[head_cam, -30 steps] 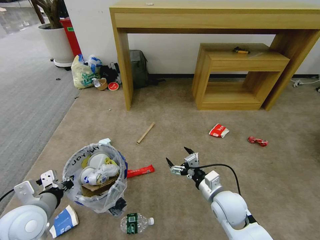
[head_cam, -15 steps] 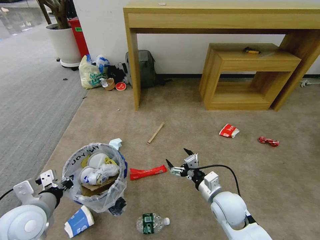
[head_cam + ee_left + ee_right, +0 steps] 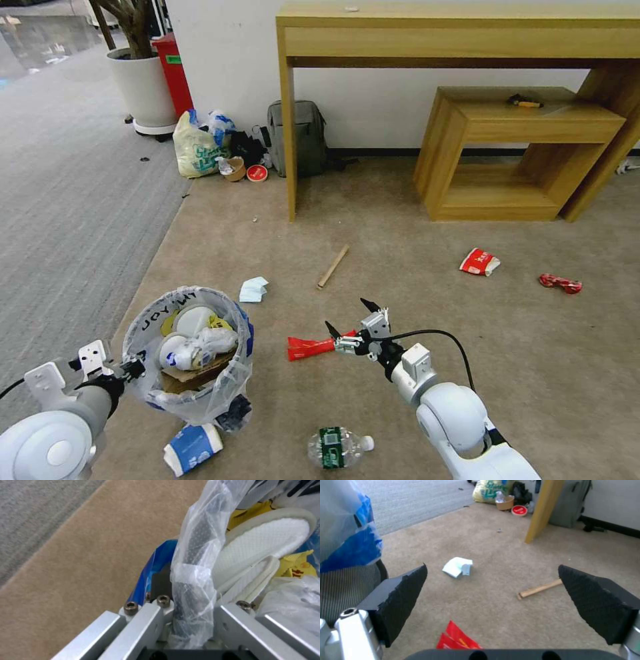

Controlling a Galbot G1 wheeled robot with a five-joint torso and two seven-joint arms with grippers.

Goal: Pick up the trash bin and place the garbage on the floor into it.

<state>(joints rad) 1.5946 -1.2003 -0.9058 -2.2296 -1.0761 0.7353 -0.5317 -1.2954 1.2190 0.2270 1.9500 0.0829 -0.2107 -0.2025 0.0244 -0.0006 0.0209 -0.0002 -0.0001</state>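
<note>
While left pincer (image 3: 133, 367) clamps rim of small round dark trash bin (image 3: 193, 373) lined with clear printed plastic bag, bin hangs above beige short-pile carpet floor (image 3: 400, 267). White slippers (image 3: 193, 333) inside bin. Right pincer (image 3: 347, 323) spread wide, empty, over long red wrapper (image 3: 310, 345) just right of bin. Blue-white paper cup (image 3: 192, 448), green-label clear bottle (image 3: 337, 448) below bin; folded pale tissue (image 3: 253, 289), wooden stick (image 3: 333, 266) beyond it.

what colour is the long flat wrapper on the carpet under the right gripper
Red, with small white print. The long flat wrapper shows best in the head view, just beneath the open right gripper.
</note>
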